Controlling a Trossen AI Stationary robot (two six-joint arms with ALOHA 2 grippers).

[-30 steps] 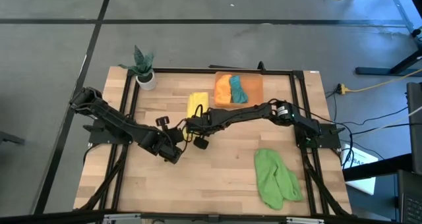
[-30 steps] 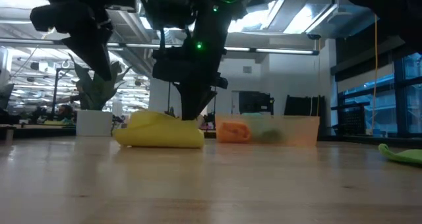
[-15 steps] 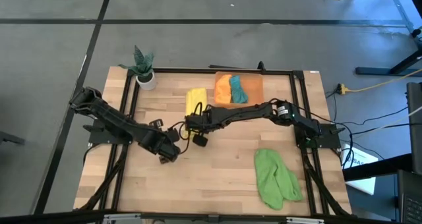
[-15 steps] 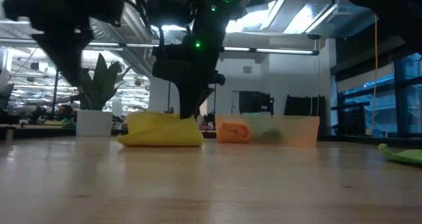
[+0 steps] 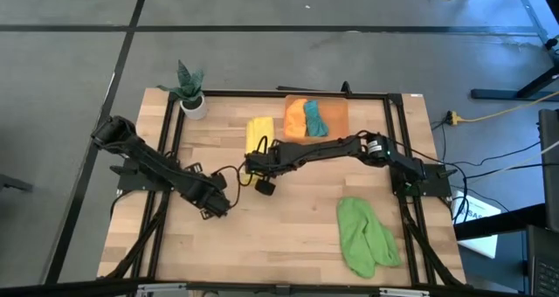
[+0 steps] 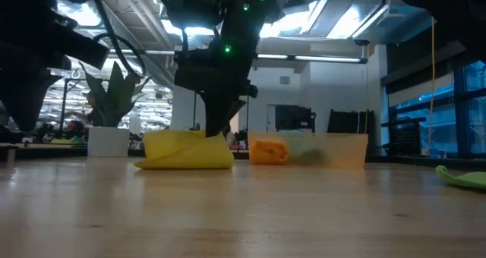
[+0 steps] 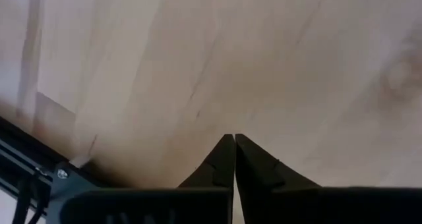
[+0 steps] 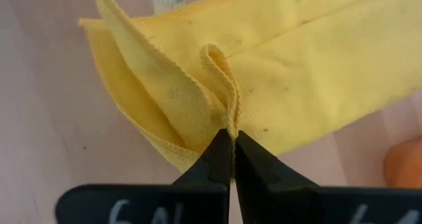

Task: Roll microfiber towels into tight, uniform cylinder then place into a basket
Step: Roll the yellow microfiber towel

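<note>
Yellow towel (image 8: 264, 72): folded on the worktop (image 5: 297, 218) just beside the basket (image 5: 336, 111).
Right claw (image 8: 232, 141): pinched shut on a fold at the yellow towel's edge.
Left claw (image 7: 234, 140): fingers together, holding nothing, over bare wood near the worktop's left side.
Basket contents: orange towel (image 5: 295, 119) and teal towel (image 5: 314, 118).
Green towel (image 5: 365, 236): loose, front right.

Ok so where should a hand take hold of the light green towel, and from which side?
The light green towel lies loosely crumpled, not flat, near the table's front right. Probably best pinched from straight above on a raised fold at its narrower upper end, nearest the right arm.
</note>
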